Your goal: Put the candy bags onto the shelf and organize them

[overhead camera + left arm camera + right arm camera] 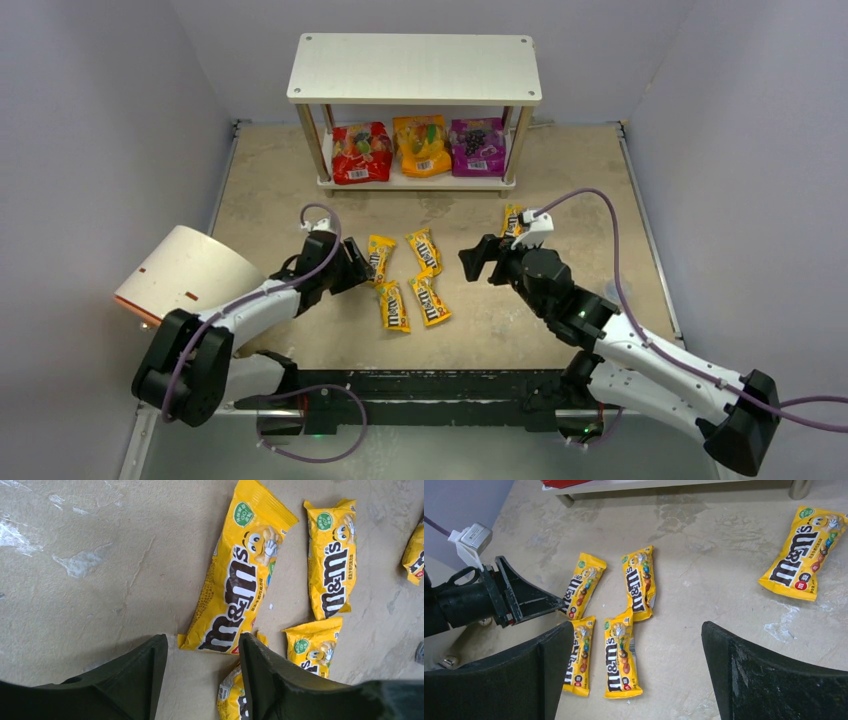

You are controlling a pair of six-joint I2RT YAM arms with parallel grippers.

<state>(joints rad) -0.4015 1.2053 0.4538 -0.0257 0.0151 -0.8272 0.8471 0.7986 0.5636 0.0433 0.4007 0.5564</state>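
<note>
The shelf (414, 68) stands at 12 o'clock on the table (580, 180), its lower board holding the red pouch (361, 153), orange pouch (422, 146) and purple pouch (477, 146) side by side. Four yellow packets (424, 250) lie clustered mid-table, and a fifth packet (513, 220) lies apart at their 2 o'clock. The left end effector (366, 270), at the cluster's 9 o'clock, has its jaws half apart astride the end of the nearest packet (235, 575), not pinching it. The right end effector (475, 260) hovers at 3 o'clock, jaws wide, holding nothing.

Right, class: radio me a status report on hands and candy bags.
Left hand open, straddling end of yellow packet. Right hand open, empty. Three pouches on shelf lower board; other packets on table. Nothing blocking.
</note>
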